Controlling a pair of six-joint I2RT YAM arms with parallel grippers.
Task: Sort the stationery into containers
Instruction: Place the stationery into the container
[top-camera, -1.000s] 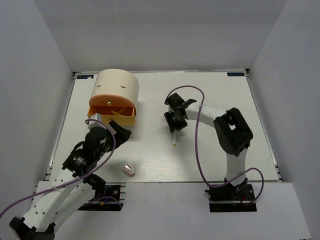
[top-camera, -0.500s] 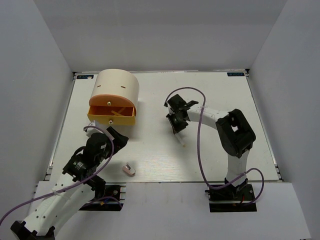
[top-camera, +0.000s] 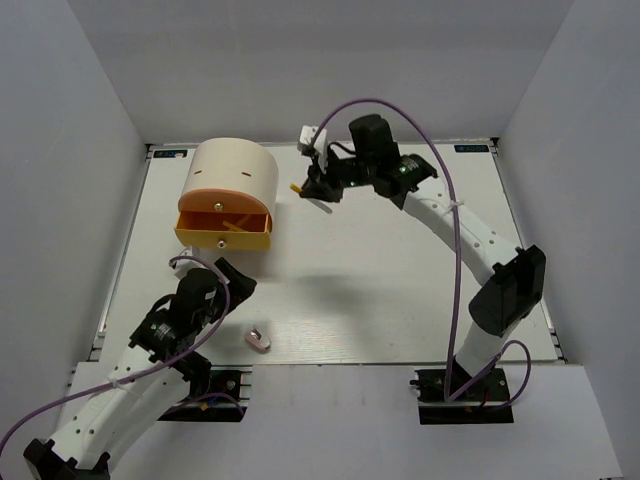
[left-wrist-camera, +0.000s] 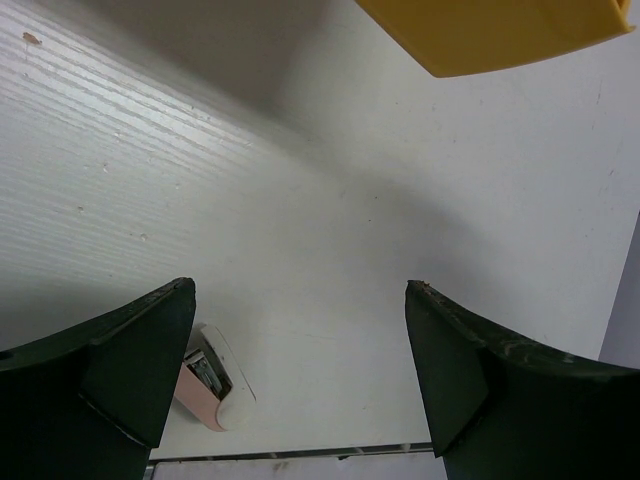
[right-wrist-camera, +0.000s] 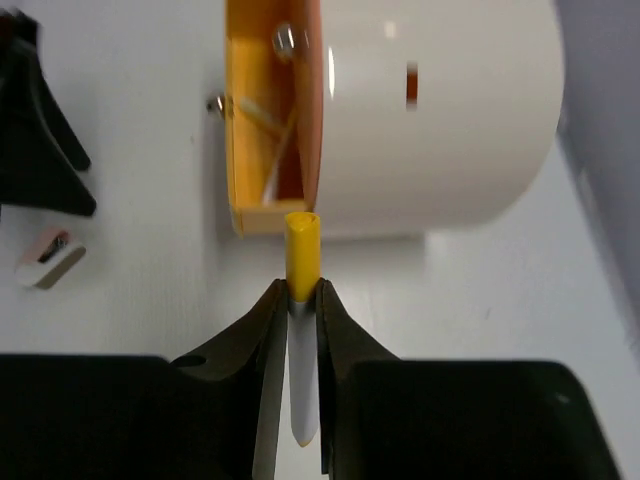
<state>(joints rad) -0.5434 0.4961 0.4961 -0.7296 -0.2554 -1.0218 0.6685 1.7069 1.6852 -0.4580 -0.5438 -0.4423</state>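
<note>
While the cream box (top-camera: 233, 175) shows its drawer (top-camera: 222, 230) open with pens (right-wrist-camera: 281, 160) inside, right fingers (right-wrist-camera: 262, 345) pinch a yellow-tipped pen (right-wrist-camera: 302, 250) aloft beside it; left fingers (left-wrist-camera: 140, 350) gape empty near the small pink-and-white gadget, likely the last piece on the counter (top-camera: 400, 290).

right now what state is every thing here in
box, standing on the table, drawer side facing the arms
drawer, pulled out, pens lying inside
white-and-yellow pen, clamped in the right jaws, yellow end toward the box
small pink-and-white gadget, lying loose on the table, untouched
left jaws, wide open, empty, above the table by the small pink-and-white gadget
right jaws, shut on the pen
</note>
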